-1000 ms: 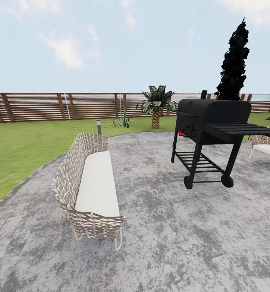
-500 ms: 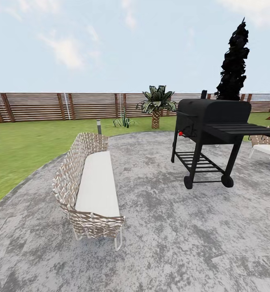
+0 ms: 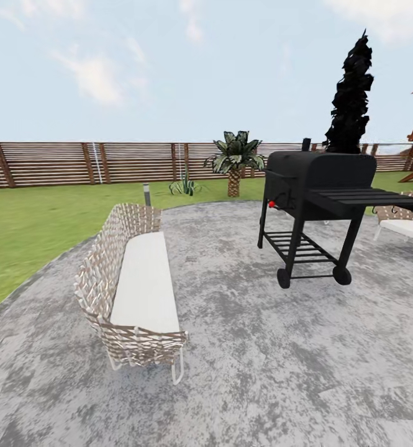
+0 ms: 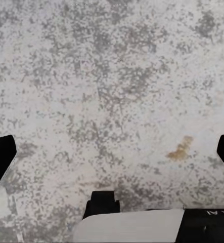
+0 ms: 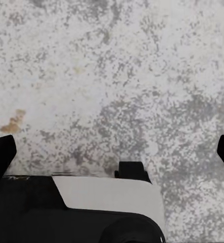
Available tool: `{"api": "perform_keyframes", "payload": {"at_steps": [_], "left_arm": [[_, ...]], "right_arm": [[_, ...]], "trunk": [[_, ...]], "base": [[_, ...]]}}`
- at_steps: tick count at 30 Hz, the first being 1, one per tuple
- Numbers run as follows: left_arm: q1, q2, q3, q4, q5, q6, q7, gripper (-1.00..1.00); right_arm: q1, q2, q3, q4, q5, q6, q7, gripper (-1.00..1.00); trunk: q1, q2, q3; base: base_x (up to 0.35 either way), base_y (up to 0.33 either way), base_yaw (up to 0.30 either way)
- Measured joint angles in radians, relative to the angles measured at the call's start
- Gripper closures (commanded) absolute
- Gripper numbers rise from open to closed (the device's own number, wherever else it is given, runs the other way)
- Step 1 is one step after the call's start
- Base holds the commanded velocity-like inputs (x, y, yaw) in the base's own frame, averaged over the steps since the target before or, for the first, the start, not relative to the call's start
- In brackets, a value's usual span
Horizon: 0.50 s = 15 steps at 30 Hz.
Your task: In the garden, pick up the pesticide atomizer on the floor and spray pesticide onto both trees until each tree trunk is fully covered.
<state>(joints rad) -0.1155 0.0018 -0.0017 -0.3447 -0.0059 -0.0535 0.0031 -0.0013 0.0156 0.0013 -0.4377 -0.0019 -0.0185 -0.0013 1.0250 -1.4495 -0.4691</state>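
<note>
whole head view has shifted slightly against the earlier frame: camera motion, furniture unmoved. woven bench (image 3: 135, 288) and black grill (image 3: 315, 208) stand on the grey patio (image 3: 262, 347); garden (image 3: 26, 226) lawn beyond its edge. left gripper (image 4: 112, 157) and right gripper (image 5: 112, 152) fingers spread wide, empty. second seat (image 3: 408, 223) cut off.
</note>
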Motion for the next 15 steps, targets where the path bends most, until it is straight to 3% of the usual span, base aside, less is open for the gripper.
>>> {"api": "perform_keyframes", "payload": {"at_steps": [6, 10, 12, 15], "left_arm": [[-0.056, -0.003, -0.001, -0.004, 0.002, -0.013, 0.000, -1.00], [-0.064, 0.000, -0.001, -0.003, 0.006, -0.051, 0.000, -1.00], [-0.064, 0.004, 0.002, 0.002, 0.007, -0.078, 0.000, -1.00], [-0.057, 0.009, 0.004, 0.009, 0.007, -0.134, 0.000, -1.00]], "right_arm": [[0.000, -0.055, -0.001, -0.214, 0.000, -0.002, -0.001, -1.00], [0.000, -0.067, -0.006, -0.316, -0.001, -0.002, 0.000, -1.00], [0.000, -0.068, -0.027, -0.329, -0.001, -0.004, 0.000, -1.00], [0.000, -0.069, -0.103, -0.316, 0.001, -0.024, 0.001, -1.00]], "trunk": [[0.000, 0.000, 0.000], [0.000, 0.000, 0.000], [0.000, 0.000, 0.000], [0.000, 0.000, 0.000]], "base": [[0.000, 0.000, -0.256], [0.000, 0.000, -0.265], [0.000, 0.000, -0.266], [0.000, 0.000, -0.267]]}}
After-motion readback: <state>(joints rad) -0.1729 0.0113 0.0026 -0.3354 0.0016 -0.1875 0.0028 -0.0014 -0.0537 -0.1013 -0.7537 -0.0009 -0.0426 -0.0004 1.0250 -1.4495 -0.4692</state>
